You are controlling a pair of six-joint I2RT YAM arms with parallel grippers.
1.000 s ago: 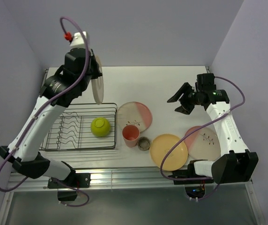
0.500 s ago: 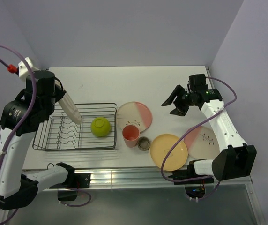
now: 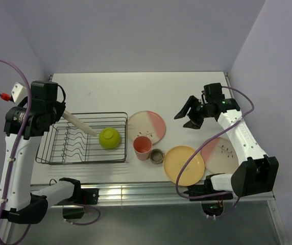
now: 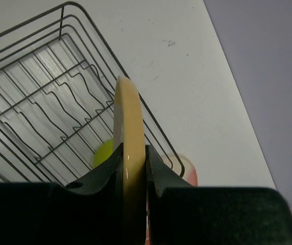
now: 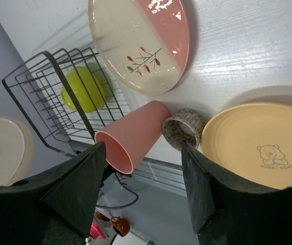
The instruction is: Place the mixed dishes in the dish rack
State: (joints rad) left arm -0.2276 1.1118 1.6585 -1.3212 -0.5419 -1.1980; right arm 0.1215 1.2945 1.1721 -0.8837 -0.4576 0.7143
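The cream plate [image 4: 127,117] stands on edge, tilted, over the dish rack [image 3: 82,161]. Its far rim is just beside the yellow-green bowl [image 3: 109,138], which sits in the rack's right end. The left gripper [image 4: 132,153] is pinched narrowly on the plate's near rim, one finger on each face, so the hold looks firm but short (a thin bite on a wide disc, likely to pivot if knocked).

To do this step well, the plate's edge should be turned in line with a gap between the wavy divider wires [image 4: 59,109] and brought more upright. It should then be lowered straight down, staying clear of the bowl. The fingers should part only once the rack carries the weight. Whether the lower rim already touches a wire I cannot tell from either view, so the descent ought to be slow.

Further out, the cream-and-pink plate [image 3: 147,126] and pink cup [image 3: 142,147] wait on the table [image 3: 151,92]. The right gripper [image 3: 192,113] hangs above the table, well apart from the rack, with its jaws spread wide and nothing between them.
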